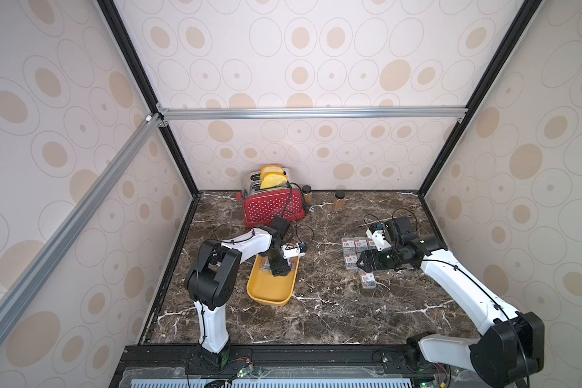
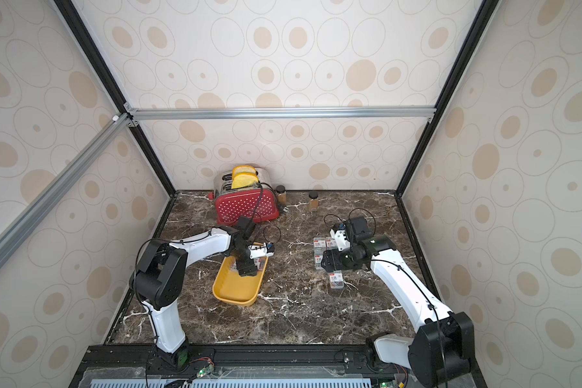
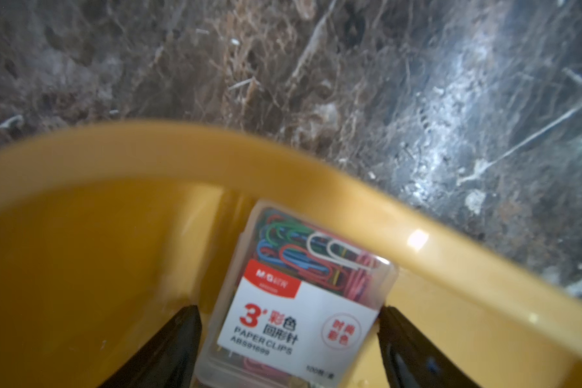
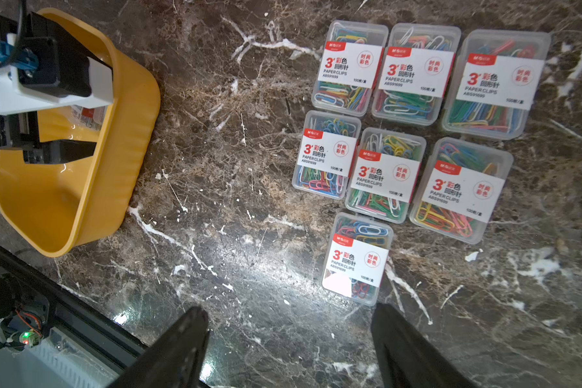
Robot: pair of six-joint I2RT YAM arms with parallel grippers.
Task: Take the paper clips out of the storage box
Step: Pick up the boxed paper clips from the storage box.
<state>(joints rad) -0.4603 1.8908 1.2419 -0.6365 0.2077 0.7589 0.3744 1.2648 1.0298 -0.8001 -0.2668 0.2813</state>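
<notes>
In the yellow storage box (image 1: 267, 292), one paper-clip case (image 3: 299, 302) is being flanked by the left gripper (image 3: 289, 315), grip unconfirmed, and risks being jammed against the wall if lifted crooked, while the right gripper (image 4: 291, 319) is being held open and empty near seven cases (image 4: 387, 174) lying on the marble.

Surface: dark brown marble-patterned tabletop (image 1: 316, 312), veined with white.
Back, by the wall: red white-dotted toaster (image 1: 272, 205); beside it, two small amber jars with black lids (image 1: 339, 201).
Left of centre: shallow mustard-yellow plastic tray (image 1: 269, 289), set at an angle.
Right of centre: seven clear plastic cases of multicoloured paper clips (image 4: 383, 174), lying flat, labels up, clustered in rows.
</notes>
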